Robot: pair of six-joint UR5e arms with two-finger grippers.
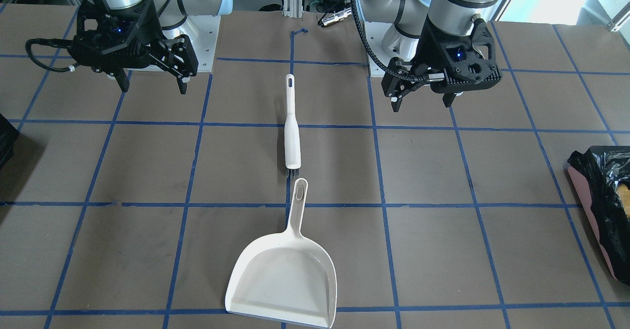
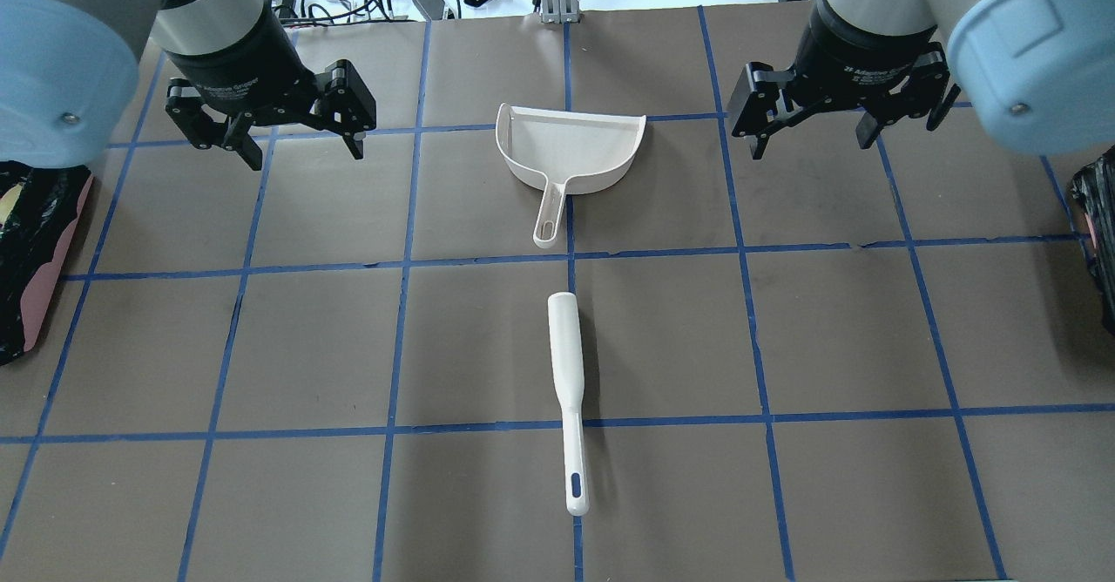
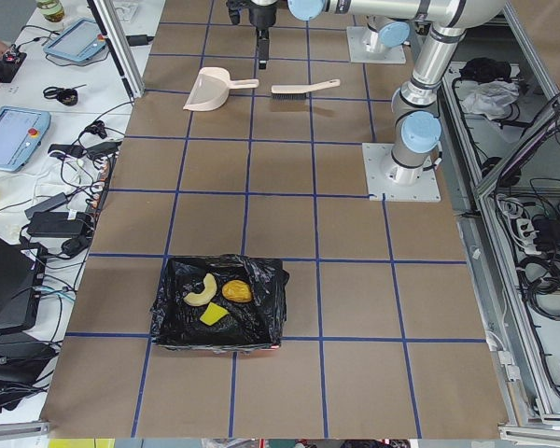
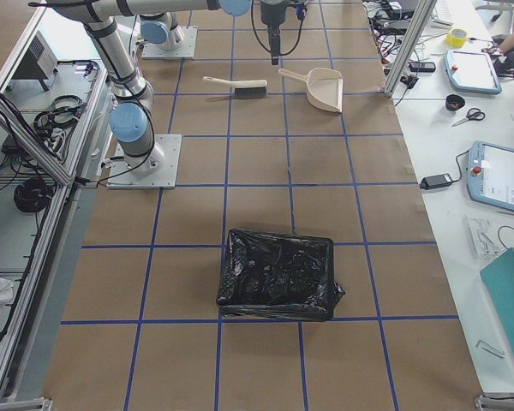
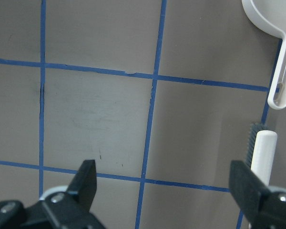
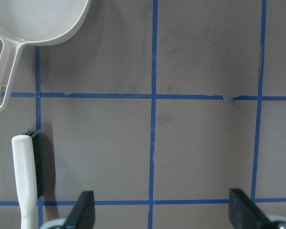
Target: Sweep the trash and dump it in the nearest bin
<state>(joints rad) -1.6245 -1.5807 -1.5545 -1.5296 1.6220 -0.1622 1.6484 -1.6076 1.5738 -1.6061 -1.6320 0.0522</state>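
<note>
The trash lies inside the black-bagged bin [image 3: 267, 280] at my left end of the table: a croissant [image 3: 201, 289], a brown oval lump [image 3: 237, 291] and a yellow wedge [image 3: 213, 315]. This bin shows its pink side in the overhead view [image 2: 52, 277] and in the front view [image 1: 590, 211]. My left gripper [image 2: 305, 151] [image 1: 421, 100] [image 5: 167, 191] is open and empty, held above the table. My right gripper [image 2: 810, 142] [image 1: 152, 85] [image 6: 162, 212] is also open and empty.
A white dustpan [image 2: 571, 151] [image 1: 285, 275] and a white brush [image 2: 566, 373] [image 1: 292, 122] lie in line on the table's middle, between the two grippers. A second black-bagged bin [image 4: 278, 274] stands at my right end and looks empty.
</note>
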